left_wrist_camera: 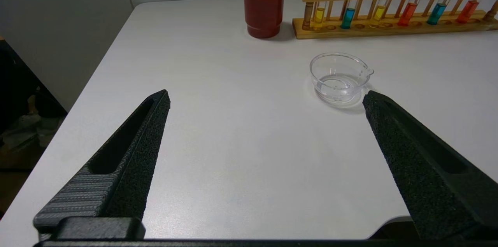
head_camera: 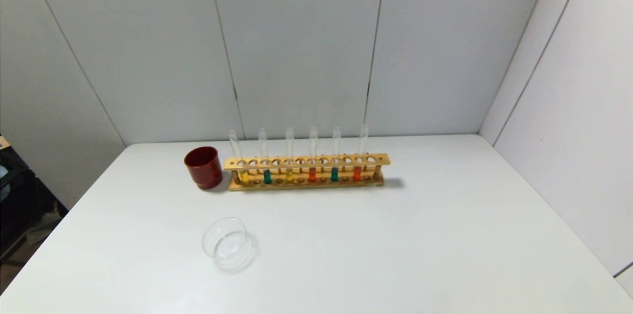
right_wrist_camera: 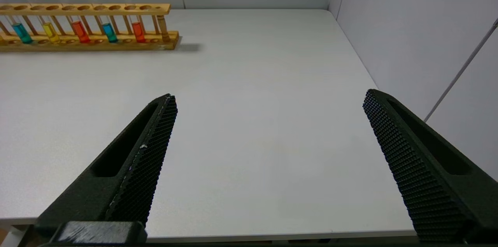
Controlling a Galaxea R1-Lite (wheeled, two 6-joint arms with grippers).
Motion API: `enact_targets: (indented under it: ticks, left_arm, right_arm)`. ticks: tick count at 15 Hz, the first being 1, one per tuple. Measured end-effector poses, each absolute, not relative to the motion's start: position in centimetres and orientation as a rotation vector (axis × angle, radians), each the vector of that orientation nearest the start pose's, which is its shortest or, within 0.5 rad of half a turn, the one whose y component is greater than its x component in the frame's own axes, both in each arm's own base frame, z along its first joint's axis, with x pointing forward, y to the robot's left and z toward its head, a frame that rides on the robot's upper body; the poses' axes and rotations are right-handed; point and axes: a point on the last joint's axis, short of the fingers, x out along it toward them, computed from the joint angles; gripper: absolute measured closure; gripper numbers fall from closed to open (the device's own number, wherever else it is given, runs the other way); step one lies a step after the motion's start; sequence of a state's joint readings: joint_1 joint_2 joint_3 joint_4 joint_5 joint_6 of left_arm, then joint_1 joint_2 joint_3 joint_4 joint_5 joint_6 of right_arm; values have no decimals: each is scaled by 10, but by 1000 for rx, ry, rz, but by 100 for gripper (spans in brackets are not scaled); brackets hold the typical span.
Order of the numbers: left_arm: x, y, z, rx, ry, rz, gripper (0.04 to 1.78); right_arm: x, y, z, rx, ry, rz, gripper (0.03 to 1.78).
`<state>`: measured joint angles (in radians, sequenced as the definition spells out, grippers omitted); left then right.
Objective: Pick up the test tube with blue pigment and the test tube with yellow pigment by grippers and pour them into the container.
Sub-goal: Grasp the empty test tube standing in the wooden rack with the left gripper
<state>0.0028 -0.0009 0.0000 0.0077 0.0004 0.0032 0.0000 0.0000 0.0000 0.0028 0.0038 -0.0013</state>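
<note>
Both grippers spread wide above the near table edge; tubes in the rack.

The left gripper [left_wrist_camera: 266, 97] and right gripper [right_wrist_camera: 268, 99] gripped nothing. In the wooden rack [head_camera: 306, 161], the test tube with yellow pigment [head_camera: 243, 175] stood at the end nearest the red cup [head_camera: 203, 167], seemingly the brighter yellow; the test tube with blue pigment [head_camera: 267, 176] stood next along. The container [head_camera: 226, 243] sat nearer than the rack.

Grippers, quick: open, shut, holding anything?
Left gripper: open, empty, near the dish.
Right gripper: open, empty, over bare table.
</note>
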Motion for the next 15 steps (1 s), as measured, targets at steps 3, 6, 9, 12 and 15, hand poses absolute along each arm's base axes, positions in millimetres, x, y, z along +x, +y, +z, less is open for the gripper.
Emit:
enact_targets:
  ticks: [3, 6, 9, 12, 15]
  left_arm:
    - [-23, 0, 75, 8, 3, 4, 7]
    - [-27, -1, 88, -33, -45, -23, 7]
    - [-35, -3, 116, -77, -54, -115, 7]
    - [-34, -4, 154, -79, -54, -187, 7]
    - [-24, -4, 198, -73, -45, -249, 7]
  right_arm:
    - [-23, 0, 75, -1, 3, 4, 6]
    - [-23, 0, 75, -1, 3, 4, 6]
    - [-23, 0, 75, -1, 3, 4, 6]
    - [-23, 0, 75, -1, 3, 4, 6]
    - [-23, 0, 75, -1, 3, 4, 6]
